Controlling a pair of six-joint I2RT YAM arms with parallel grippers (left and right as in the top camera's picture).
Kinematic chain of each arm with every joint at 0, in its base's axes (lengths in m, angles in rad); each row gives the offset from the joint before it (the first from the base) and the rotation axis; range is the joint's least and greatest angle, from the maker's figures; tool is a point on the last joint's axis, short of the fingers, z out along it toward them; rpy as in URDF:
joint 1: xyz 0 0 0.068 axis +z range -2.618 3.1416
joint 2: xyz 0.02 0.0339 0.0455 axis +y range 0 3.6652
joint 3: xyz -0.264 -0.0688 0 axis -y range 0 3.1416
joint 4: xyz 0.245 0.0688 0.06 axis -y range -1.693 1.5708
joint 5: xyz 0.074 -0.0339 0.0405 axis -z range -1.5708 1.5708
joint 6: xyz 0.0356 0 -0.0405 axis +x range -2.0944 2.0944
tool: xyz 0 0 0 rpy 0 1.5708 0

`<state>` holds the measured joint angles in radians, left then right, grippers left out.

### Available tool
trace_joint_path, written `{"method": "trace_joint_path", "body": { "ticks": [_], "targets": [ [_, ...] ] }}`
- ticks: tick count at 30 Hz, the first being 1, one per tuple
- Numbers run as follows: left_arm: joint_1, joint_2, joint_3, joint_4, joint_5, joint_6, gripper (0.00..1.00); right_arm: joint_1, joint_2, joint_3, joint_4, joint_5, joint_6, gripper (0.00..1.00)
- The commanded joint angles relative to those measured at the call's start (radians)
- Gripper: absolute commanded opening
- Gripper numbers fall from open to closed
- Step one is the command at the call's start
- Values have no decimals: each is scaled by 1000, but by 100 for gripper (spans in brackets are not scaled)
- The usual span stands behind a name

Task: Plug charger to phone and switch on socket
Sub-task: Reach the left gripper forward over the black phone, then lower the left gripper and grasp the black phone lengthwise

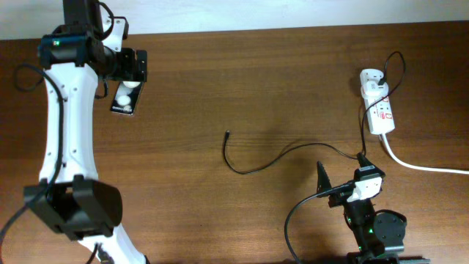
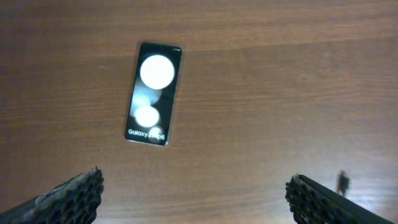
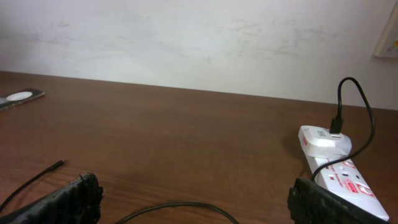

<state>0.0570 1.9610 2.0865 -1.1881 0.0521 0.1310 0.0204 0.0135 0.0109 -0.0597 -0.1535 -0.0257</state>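
left gripper [image 2: 194,186], spread wide, hangs by the phone [image 2: 153,93] at upper left, seemingly above it. centre over it, then pinch its long edges.

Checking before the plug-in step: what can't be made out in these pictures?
- Phone port: too small, left wrist view.
- Socket switch position: too small overhead; right wrist view, right claw hides its near end.
- Charger tip shape: too small, every view.
- White cord end: runs off overhead's right edge.
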Motion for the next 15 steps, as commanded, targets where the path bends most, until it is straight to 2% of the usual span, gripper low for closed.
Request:
{"method": "trace_joint_path", "body": {
  "ticks": [1,4,15],
  "targets": [
    [21,103,24,9,-5,53,99,6,-10,-5,-6,10,7,99],
    [23,169,24,26,-6,100,99,6,-10,-5,-6,10,7,99],
    [57,369,24,166,-8,110,99,6,-10,-5,-6,10,7,99]
  ]
}}
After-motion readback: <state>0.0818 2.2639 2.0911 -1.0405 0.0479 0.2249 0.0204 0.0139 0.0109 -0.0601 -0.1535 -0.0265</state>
